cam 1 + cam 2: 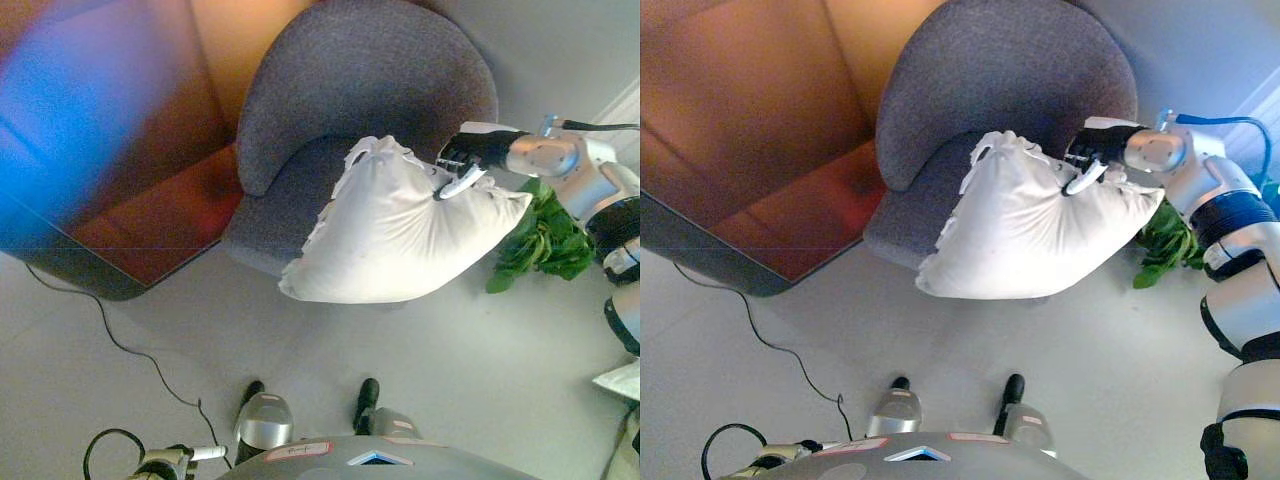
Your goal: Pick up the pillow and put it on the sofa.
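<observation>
Far left: a dark reddish-brown low bench [770, 190] with a grey rim sits on the pale grey floor [1060, 350]; a thin black cord [120, 345] trails over the floor below it. Bottom left corner: the left robot hand [165, 462] shows only partly, low at the edge; cannot tell if its fingers are open or curled. Centre: a grey round-backed sofa [1000, 80], just beside the bench. The white pillow [1030, 230] lies tilted against the sofa's front, its upper frilled edge over the seat, its lower corner hanging past the seat front toward the floor; whether that corner touches the floor is unclear. Right: the right robot hand [1092, 155] reaches in from the right side, dark fingers curled into the pillow's upper right part, pinching the cloth. Just behind the pillow's right corner a green leafy plant [545, 240] sits on the floor, beside the sofa.
</observation>
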